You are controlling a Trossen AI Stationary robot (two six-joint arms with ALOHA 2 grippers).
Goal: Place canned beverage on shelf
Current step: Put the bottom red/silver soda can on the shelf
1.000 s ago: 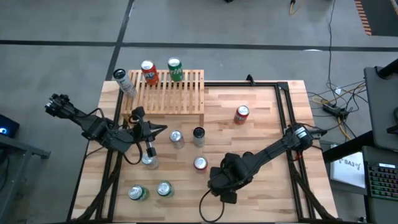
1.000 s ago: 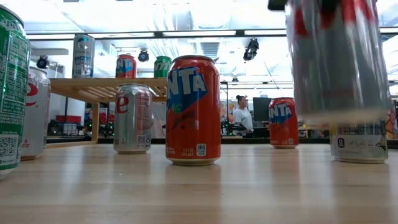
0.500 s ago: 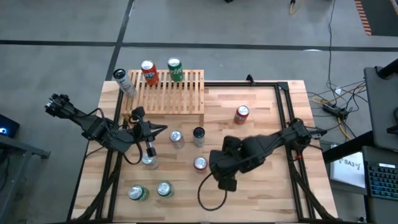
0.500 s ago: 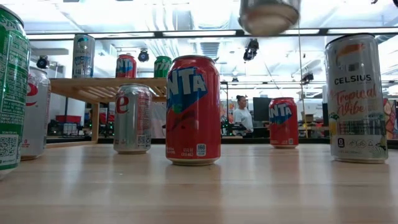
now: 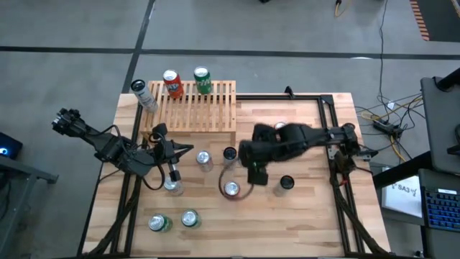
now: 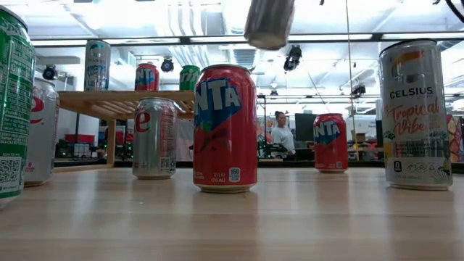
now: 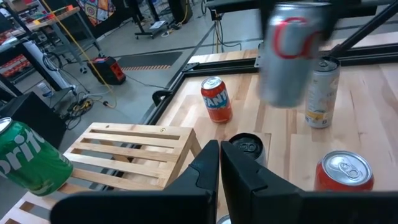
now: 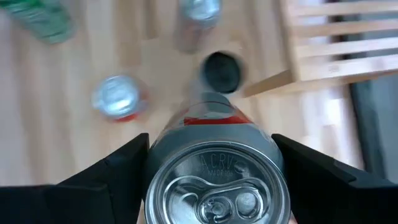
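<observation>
Right claw point(image 8: 214, 186): clamped on a silver can point(image 8: 216, 171), held in the air over mid-table, right of the shelf.
Left claw point(image 7: 219, 163): fingers shut, empty, at the table's point(image 5: 309, 216) left side.
Shelf point(image 5: 194, 108): far-left corner, carrying an orange can point(image 5: 172, 83) and a green can point(image 5: 202, 79).
Black can point(image 5: 229, 155): stood near the shelf's right end.

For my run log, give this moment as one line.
right gripper: shut on silver can, lifted over table | left gripper: shut, idle | shelf: three cans

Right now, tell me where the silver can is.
The silver can is held off the table in the right gripper, mid-table in the high view, just right of the shelf.
</observation>
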